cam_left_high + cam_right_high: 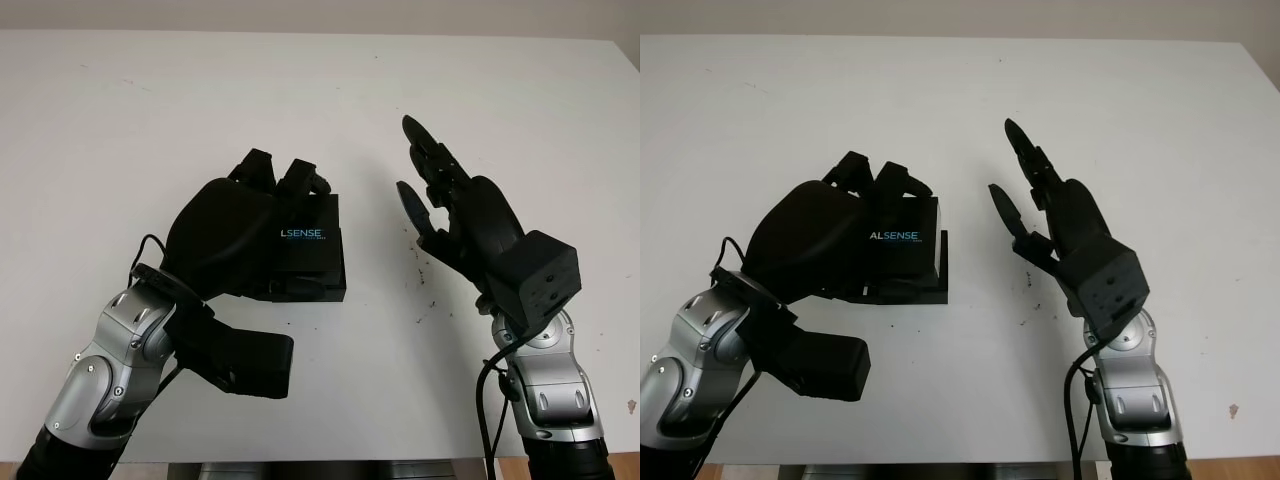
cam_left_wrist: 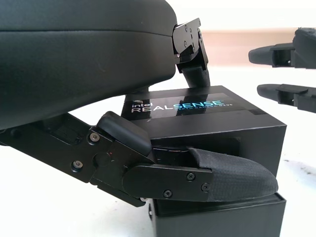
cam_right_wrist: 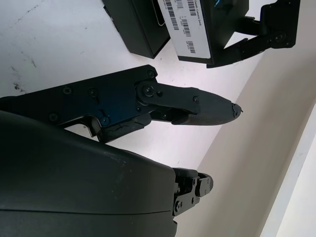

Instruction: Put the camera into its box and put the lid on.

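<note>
A black box lid (image 1: 312,234) with "REALSENSE" printed on it sits over the black box base (image 1: 322,288) at the table's middle. It is not pushed fully down, and the base's rim (image 2: 222,219) juts out below it. My left hand (image 1: 283,196) is shut on the lid, fingers over its far edge and thumb (image 2: 222,175) along its near side. My right hand (image 1: 425,190) hovers open just right of the box, palm toward it and apart from it. In the right wrist view the lid's barcode label (image 3: 190,29) faces that hand. What is inside the box is hidden.
The white table (image 1: 150,120) stretches wide around the box. A few small dark specks (image 1: 421,290) lie on it beside my right hand. The table's front edge (image 1: 350,462) runs close to my arms.
</note>
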`<state>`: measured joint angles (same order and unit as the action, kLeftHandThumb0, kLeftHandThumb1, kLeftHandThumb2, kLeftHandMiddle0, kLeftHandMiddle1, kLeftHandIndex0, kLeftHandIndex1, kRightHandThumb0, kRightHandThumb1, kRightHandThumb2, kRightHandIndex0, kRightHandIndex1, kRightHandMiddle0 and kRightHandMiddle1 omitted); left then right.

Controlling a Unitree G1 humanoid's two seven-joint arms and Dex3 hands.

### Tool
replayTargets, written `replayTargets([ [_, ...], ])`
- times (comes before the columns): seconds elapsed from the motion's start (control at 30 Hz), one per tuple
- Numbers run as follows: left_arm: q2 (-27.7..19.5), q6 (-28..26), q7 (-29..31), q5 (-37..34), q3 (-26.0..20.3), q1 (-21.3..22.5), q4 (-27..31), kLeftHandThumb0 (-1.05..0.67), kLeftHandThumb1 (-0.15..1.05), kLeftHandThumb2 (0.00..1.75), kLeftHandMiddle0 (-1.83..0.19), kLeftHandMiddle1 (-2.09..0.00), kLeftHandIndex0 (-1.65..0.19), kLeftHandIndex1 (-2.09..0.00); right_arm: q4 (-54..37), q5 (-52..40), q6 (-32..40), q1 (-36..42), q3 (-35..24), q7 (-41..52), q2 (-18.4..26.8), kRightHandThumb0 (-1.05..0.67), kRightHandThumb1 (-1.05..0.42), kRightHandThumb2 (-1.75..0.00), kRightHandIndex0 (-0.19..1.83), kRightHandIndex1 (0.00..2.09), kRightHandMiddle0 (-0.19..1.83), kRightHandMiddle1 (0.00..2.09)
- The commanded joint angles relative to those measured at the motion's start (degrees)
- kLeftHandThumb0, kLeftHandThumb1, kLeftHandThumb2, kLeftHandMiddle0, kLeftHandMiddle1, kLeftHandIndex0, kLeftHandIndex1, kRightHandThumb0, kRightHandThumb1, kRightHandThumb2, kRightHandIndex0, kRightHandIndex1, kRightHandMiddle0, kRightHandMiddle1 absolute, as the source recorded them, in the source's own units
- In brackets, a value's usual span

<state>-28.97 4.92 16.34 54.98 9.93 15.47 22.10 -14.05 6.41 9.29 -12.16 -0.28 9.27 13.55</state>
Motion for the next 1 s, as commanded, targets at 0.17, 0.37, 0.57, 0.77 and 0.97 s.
replayTargets([
  [0.17,-0.47,0.28,0.4,0.56,0.72,0.86,-0.73,-0.29,1.05,0.48,-0.3,-2.09,0.14,-2.09,-1.16,-0.13,-0.27,0.2,0.1,-0.15,-0.24,-0.68,-1.05,-0.53,0.07,0.05,0.12,0.08],
  [0.37,-0.11,-1.69,2.48,0.47,0.66,0.92,-0.38,-0.29,1.05,0.49,-0.42,-2.09,0.1,-2.09,-1.21,-0.07,-0.48,0.32,0.24,-0.42,-0.52,-0.67,-1.05,-0.53,0.07,0.05,0.11,0.08],
  [0.57,0.81,-3.0,2.08,-0.02,0.69,0.6,-0.12,-0.28,1.05,0.48,-0.49,-2.09,0.1,-2.09,-1.01,-0.82,-0.97,0.34,0.24,-0.22,-0.72,-0.66,-1.05,-0.54,0.06,0.05,0.1,0.08],
  [0.77,1.93,-4.19,2.33,0.53,1.19,0.44,0.35,-0.29,1.05,0.5,-0.49,-2.09,0.11,-2.09,-1.24,-0.99,-0.4,0.44,0.23,-0.46,-1.11,-0.67,-1.05,-0.53,0.06,0.05,0.1,0.08],
  [0.97,3.41,-5.42,2.17,0.83,2.03,-0.1,1.0,-0.28,1.05,0.49,-0.46,-2.09,0.08,-2.09,-1.08,-0.78,-1.13,0.55,0.35,-0.57,-1.14,-0.66,-1.05,-0.54,0.06,0.05,0.1,0.08],
])
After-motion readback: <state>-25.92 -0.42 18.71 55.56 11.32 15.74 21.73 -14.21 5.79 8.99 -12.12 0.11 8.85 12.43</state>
